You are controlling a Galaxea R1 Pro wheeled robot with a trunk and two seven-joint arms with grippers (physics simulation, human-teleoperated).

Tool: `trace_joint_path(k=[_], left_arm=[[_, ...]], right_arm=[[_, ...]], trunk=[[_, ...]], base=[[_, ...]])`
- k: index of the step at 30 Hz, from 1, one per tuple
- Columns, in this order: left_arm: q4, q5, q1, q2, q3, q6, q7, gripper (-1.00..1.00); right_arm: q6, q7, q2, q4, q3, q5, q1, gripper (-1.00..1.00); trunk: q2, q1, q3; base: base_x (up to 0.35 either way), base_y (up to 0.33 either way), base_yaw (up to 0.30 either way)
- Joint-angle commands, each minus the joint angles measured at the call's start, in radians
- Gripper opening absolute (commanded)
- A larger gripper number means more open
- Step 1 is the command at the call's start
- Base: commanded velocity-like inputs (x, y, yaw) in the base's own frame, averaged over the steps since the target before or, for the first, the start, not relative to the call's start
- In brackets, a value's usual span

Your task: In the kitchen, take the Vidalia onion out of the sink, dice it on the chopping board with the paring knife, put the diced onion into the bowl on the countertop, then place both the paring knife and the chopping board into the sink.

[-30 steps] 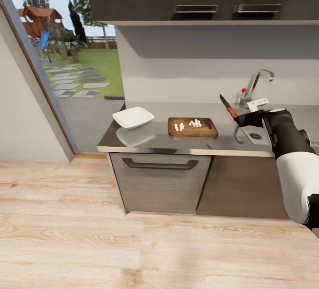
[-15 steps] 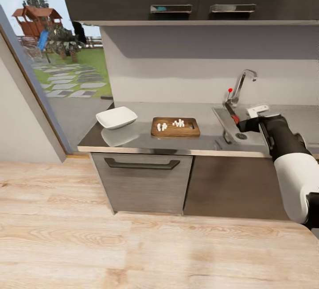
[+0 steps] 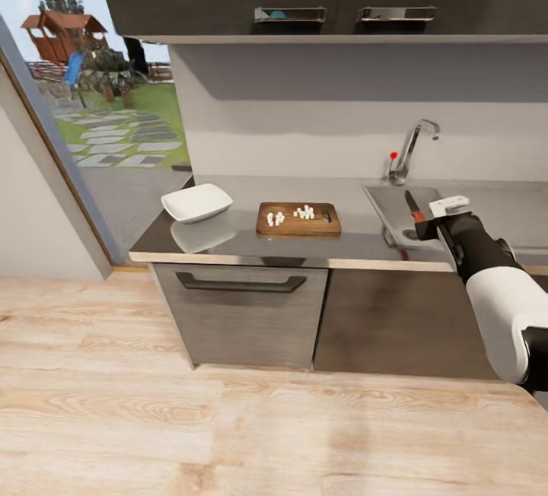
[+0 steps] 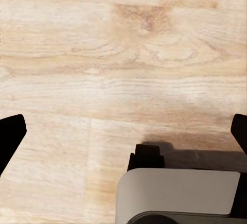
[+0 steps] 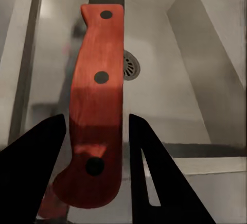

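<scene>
Left gripper [image 4: 123,131]: fingers spread wide, nothing between them, pointing down at the pale wood floor [image 4: 123,54]. White bowl [image 3: 196,202] sits at the left end of the desk [image 3: 358,233], empty as far as I can see. Chopping board [image 3: 298,219] is just right of it, apart from it, flat on the desk, with the diced onion [image 3: 297,214] as small whitish bits on top. Sink [image 3: 392,207] is further right, chrome tap [image 3: 407,150] with red knob behind it. Right gripper [image 3: 428,227] is clamped on the paring knife [image 3: 414,207] by the red handle, blade pointing away over the sink basin; wrist view shows the handle [image 5: 95,116] between the fingers, drain [image 5: 131,65] below.
</scene>
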Motion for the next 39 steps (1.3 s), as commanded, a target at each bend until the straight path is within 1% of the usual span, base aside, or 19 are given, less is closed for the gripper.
trace_joint_path(k=[1,15,17,19,21,23,27,34,39], left_arm=[[0.003,0.005,-0.001,-0.001,-0.008,-0.006,0.001,1.0],[0.003,0.005,-0.001,0.002,-0.007,-0.006,0.004,1.0],[0.003,0.005,-0.001,0.002,-0.007,-0.006,0.004,1.0],[0.003,0.005,-0.001,0.004,-0.007,-0.006,0.004,1.0],[0.003,0.005,-0.001,0.004,-0.007,-0.006,0.004,1.0],[0.003,0.005,-0.001,0.004,-0.007,-0.006,0.004,1.0],[0.003,0.006,-0.001,0.005,-0.007,-0.007,0.004,1.0],[0.003,0.007,-0.001,0.008,-0.007,-0.007,0.003,1.0],[0.003,0.007,-0.001,0.009,-0.007,-0.006,0.004,1.0]], right_arm=[[0.0,0.006,0.0,0.005,-0.004,0.01,0.0,-1.0],[-0.006,-0.001,0.001,0.031,-0.004,0.01,0.0,-1.0],[-0.007,-0.001,0.001,0.063,-0.01,0.01,0.0,-1.0],[-0.012,-0.001,0.001,0.095,-0.026,0.01,0.0,-1.0],[-0.046,-0.002,0.0,0.148,-0.032,0.01,0.0,-1.0],[-0.075,-0.012,-0.002,0.183,-0.037,0.01,0.0,-1.0],[-0.09,-0.043,-0.006,0.223,-0.041,0.01,0.0,-1.0],[-0.117,-0.05,-0.009,0.253,-0.043,0.011,0.0,-1.0],[-0.12,-0.05,-0.008,0.257,-0.043,0.01,0.0,-1.0]], trunk=[[0.0,0.0,-0.001],[0.0,0.0,-0.001],[0.0,0.0,-0.001],[0.0,0.0,-0.001],[0.0,0.0,-0.001],[0.0,0.0,-0.001],[0.0,0.0,-0.001],[0.0,0.0,-0.001],[0.0,0.0,-0.001]], base=[[0.176,0.0,0.0],[0.266,0.0,0.0],[0.28,-0.002,0.0],[0.28,-0.06,0.0],[0.237,-0.065,0.0],[0.109,-0.023,0.0],[0.024,-0.005,0.0],[0.007,-0.003,0.0],[0.147,-0.14,0.0]])
